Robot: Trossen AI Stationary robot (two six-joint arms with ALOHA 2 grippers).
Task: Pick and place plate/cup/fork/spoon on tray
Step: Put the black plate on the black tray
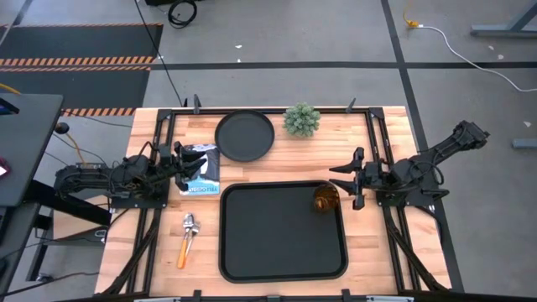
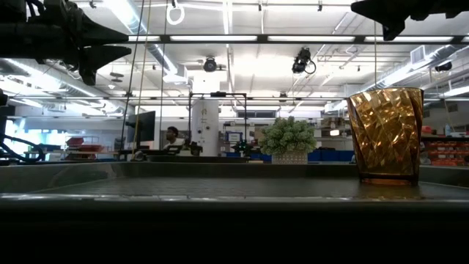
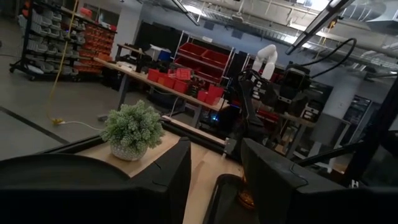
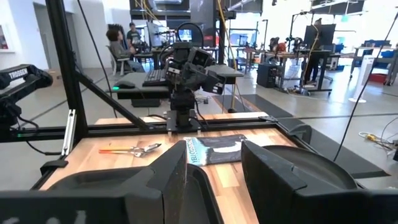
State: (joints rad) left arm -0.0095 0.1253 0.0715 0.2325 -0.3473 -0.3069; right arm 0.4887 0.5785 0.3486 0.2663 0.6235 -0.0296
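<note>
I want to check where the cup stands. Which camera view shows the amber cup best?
The low view shows the cup best: close, upright, unblocked. The high view shows it small, on the tray at its right edge, near the right tool, which is open. The left wrist view catches only a sliver; the right wrist view does not show it.

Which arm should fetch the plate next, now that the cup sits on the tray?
Probably left. The plate lies off the tray, towards the left gripper, which hangs open by the booklet. The right gripper, open beside the cup, sits farther away.
</note>
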